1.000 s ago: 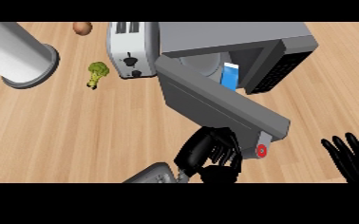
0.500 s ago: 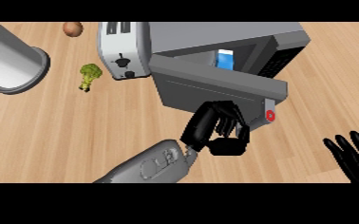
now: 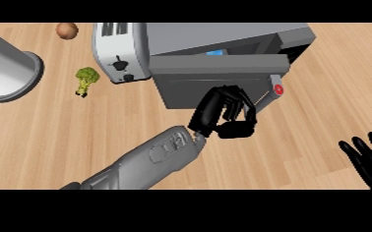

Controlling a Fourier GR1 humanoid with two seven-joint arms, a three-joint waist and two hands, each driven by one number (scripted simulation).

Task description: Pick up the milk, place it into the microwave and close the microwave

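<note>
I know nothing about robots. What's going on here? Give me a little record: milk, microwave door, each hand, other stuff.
milk: inside the microwave, only a blue sliver showing
door: almost closed, gap at its right end
left hand: fingers curled, at the door's front
right hand: open, resting at the lower right edge
also on counter: toaster, broccoli, small brown round thing

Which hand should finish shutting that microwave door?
Left. The left hand is at the partly open microwave door, fingers curled against it, while the right hand rests open at the lower right edge.
</note>
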